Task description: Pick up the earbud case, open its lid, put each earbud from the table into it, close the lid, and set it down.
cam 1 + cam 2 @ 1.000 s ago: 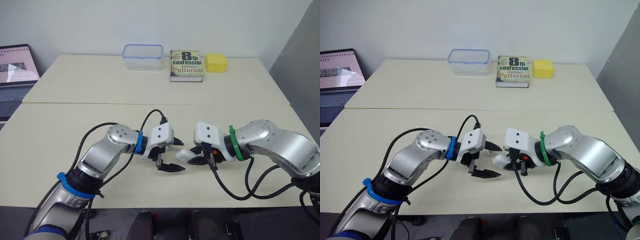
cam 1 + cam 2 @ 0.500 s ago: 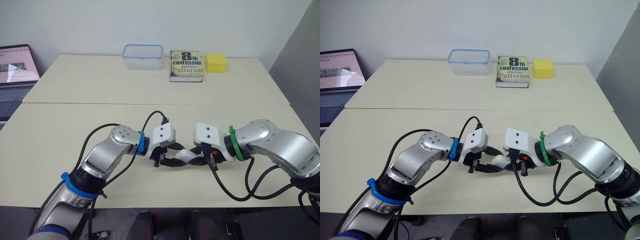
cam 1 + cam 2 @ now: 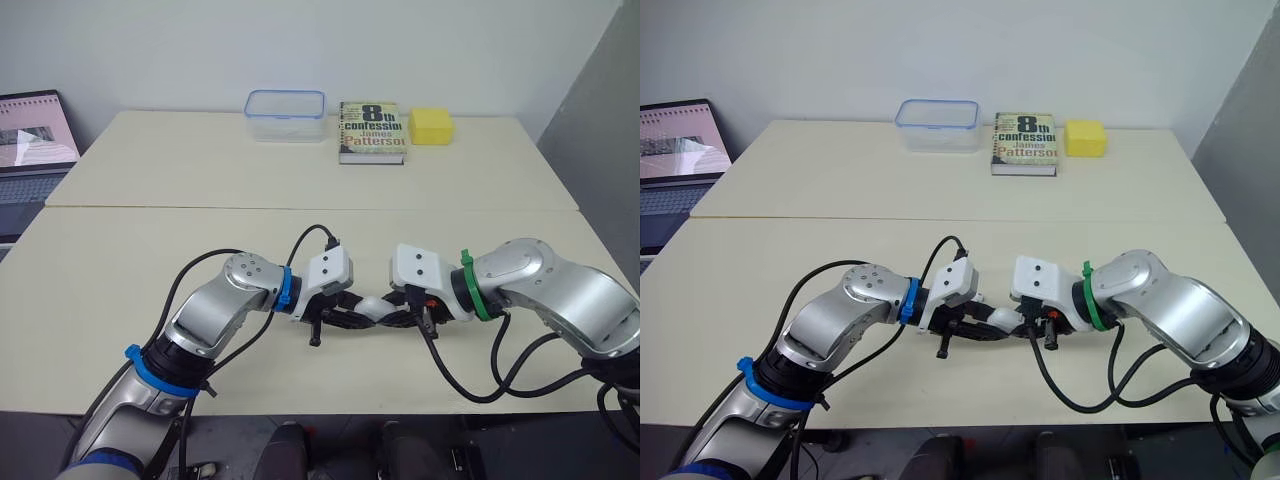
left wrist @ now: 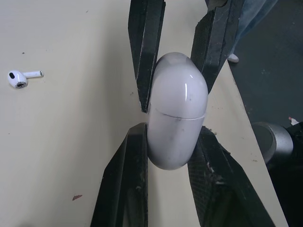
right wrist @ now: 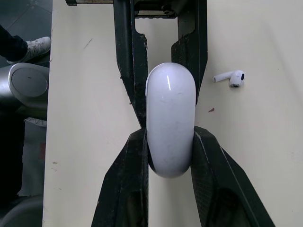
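1. Near zone, 6 o'clock. One earbud case, white, with its lid seam closed, was held above the front desk near its near edge. Two claws gripped it end to end.
   - Left claw: reached in from 9 o'clock and was closed on one end of the earbud case. Its two black fingers pressed against opposite sides of the shell.
   - Right claw: reached in from 3 o'clock and was closed on the other end of the earbud case. Its two fingers also touched opposite sides.
   - Finger count on the case: four.

2. Desk surface by the case. One earbud, white, lay on the desk on its side. It was near the claws but apart from them and from the case.

3. Far zone. A second desk butted against the first along a straight seam. It carried three items near its back edge:
   - one clear lidded container at 12 o'clock;
   - one book just beside it toward 1 o'clock;
   - one yellow block just beside the book, farther toward 1 o'clock.

4. Off the desks, 10 o'clock. One open laptop stood with its screen lit.
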Controlling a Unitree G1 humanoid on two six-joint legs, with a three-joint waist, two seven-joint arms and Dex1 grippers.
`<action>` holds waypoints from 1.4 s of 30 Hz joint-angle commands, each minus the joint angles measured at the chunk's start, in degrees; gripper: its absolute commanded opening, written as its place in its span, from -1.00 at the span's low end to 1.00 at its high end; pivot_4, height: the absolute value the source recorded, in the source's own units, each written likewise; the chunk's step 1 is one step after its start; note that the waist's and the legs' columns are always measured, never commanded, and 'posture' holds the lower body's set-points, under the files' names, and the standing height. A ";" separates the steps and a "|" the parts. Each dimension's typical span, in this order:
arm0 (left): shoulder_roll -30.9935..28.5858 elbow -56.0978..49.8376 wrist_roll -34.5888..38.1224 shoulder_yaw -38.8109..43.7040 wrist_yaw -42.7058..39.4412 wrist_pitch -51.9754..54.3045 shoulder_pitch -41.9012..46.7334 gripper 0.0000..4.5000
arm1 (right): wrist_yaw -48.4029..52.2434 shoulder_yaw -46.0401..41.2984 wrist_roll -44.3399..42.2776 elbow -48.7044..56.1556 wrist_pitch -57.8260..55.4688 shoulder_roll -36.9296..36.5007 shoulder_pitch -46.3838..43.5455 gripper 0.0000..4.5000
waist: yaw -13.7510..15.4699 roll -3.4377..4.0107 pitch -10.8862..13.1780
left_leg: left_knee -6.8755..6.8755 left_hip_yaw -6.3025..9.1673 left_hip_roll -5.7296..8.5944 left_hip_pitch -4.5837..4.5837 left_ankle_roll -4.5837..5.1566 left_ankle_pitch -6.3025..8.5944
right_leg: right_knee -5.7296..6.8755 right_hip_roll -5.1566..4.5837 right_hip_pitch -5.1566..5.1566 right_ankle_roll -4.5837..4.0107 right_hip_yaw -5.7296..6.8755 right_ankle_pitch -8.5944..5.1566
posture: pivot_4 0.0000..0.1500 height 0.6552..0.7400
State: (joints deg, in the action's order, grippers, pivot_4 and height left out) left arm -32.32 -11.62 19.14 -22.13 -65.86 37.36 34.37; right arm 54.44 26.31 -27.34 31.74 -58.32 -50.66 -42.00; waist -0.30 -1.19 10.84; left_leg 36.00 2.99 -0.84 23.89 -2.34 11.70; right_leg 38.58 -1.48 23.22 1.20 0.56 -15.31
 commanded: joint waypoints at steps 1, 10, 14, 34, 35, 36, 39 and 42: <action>0.07 -1.73 0.64 2.11 0.68 -1.15 0.19 -0.66 | 0.95 -0.69 0.54 1.38 0.71 0.06 0.35 -0.64 | 0.00 0.00 0.00 | 0.00 0.00 0.00 0.00 0.00 0.00 | 0.00 0.00 0.00 0.00 0.00 0.00 | 1.00 1.00; -0.18 0.16 0.91 3.85 -1.40 -6.58 -0.35 0.34 | 1.96 -0.95 1.42 1.10 1.01 -0.12 0.86 -0.64 | 0.01 0.00 0.00 | 0.02 0.00 0.00 -0.01 0.00 0.00 | 0.03 0.00 0.00 -0.01 0.00 0.00 | 1.00 1.00; -0.90 0.29 3.31 5.32 -4.05 -6.58 -0.32 0.47 | 2.39 -1.05 1.90 0.94 1.14 -0.18 1.12 -0.64 | 0.00 0.00 0.00 | 0.02 0.00 0.00 -0.01 0.00 0.00 | 0.03 0.00 0.00 -0.01 0.00 0.00 | 1.00 1.00; -0.60 1.00 2.13 4.01 -4.60 -5.94 -1.05 0.47 | 2.89 -1.76 1.68 1.17 1.15 0.96 0.61 -0.64 | 0.00 0.00 0.00 | 0.04 0.00 0.00 -0.01 0.00 0.00 | 0.06 0.00 0.00 -0.01 0.00 -0.01 | 1.00 1.00; -0.59 0.97 2.15 3.99 -4.65 -5.87 -1.04 0.47 | 2.87 -1.83 1.65 1.18 1.07 1.05 0.59 -0.64 | -0.01 0.00 0.00 | 0.04 0.00 0.00 -0.01 0.00 0.00 | 0.06 0.00 0.00 -0.01 0.00 -0.01 | 1.00 1.00; -0.60 0.95 2.14 3.95 -4.76 -5.81 -1.03 0.47 | 2.88 -1.86 1.64 1.20 1.00 1.10 0.59 -0.64 | -0.01 0.00 0.00 | 0.04 0.01 0.00 -0.01 0.00 0.00 | 0.07 0.00 0.00 -0.01 0.00 -0.01 | 1.00 1.00; -0.47 0.94 2.23 3.85 -4.91 -5.52 -1.00 0.47 | 2.85 -2.00 1.59 1.26 0.77 1.31 0.61 -0.64 | -0.01 0.00 0.00 | 0.04 0.00 0.00 -0.01 0.00 0.00 | 0.08 0.00 0.00 -0.01 0.00 -0.01 | 1.00 1.00; -0.21 1.08 2.31 3.76 -4.92 -5.33 -0.96 0.30 | 2.62 -2.35 1.21 1.35 0.25 1.68 0.60 -0.64 | 0.00 0.00 0.00 | 0.05 0.01 0.00 -0.01 0.00 0.00 | 0.08 0.00 0.00 -0.01 0.00 -0.01 | 1.00 1.00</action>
State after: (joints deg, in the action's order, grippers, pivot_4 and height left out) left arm -32.87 -10.10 21.01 -18.25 -70.63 32.15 32.48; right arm 57.21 26.01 -25.87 31.73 -58.08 -49.05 -40.97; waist -0.30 -1.19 10.84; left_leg 36.05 2.99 -0.84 23.87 -2.34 11.70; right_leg 38.67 -1.48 23.22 1.19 0.56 -15.32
